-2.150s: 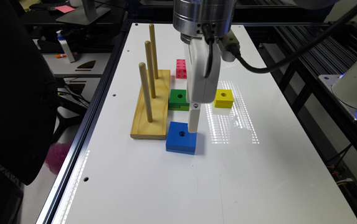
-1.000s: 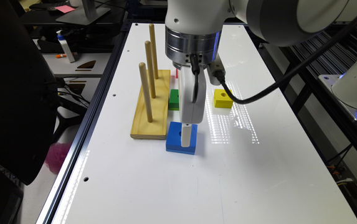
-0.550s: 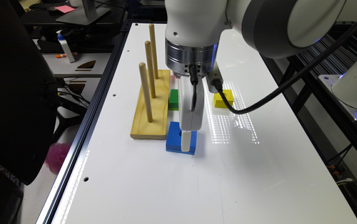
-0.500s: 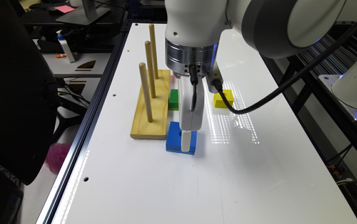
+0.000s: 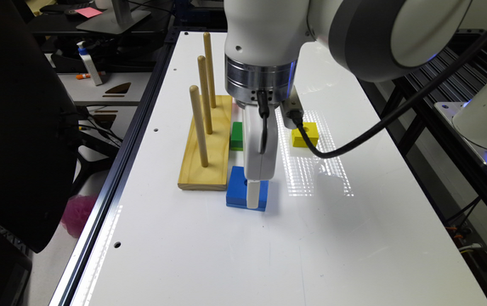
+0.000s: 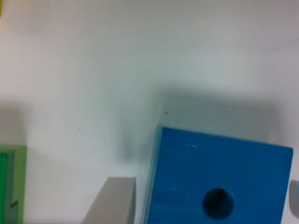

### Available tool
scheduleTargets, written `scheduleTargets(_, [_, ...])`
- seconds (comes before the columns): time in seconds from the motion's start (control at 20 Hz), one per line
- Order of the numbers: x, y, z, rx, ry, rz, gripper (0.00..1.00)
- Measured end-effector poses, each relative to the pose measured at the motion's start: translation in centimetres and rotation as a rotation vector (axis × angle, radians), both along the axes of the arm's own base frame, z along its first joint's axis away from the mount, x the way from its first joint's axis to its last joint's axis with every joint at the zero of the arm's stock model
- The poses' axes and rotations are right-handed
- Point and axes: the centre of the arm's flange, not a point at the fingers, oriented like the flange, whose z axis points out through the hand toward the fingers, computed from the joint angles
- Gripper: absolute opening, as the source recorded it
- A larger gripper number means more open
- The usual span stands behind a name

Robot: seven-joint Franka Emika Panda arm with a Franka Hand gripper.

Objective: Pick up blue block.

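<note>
— locating the blue block (image 5: 239,188)?
— lying flat on the white tabletop (image 5: 353,238), just beside the near end of the wooden peg base (image 5: 207,142), round hole (image 6: 218,203) facing up.
— and placing the end effector (image 5: 253,199)?
— hanging straight over the block, reaching down to its level. in the wrist view, straddling the blue block (image 6: 219,177): one grey finger (image 6: 117,200) sitting just beside one side face, the other finger barely peeking in past the opposite side.
— gripping already?
— looking spread, fingers flanking the block; not able to tell about contact.
— noting neighbours?
— green block (image 5: 236,136) sitting behind, beside the peg base; yellow block (image 5: 304,134) lying well apart toward the exterior view's right.
</note>
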Motion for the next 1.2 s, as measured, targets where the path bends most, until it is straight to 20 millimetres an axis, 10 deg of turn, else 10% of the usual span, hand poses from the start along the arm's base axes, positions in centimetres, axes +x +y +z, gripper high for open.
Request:
scheduleTargets(1.1, [0.6,0.5,-2.1,0.007,0.0,0.002,1.0])
scheduleTargets(1.15, [0.6,0.4,-2.1,0.007,0.0,0.002,0.0])
scheduleTargets(1.2, [0.6,0.4,-2.1,0.007,0.0,0.002,0.0])
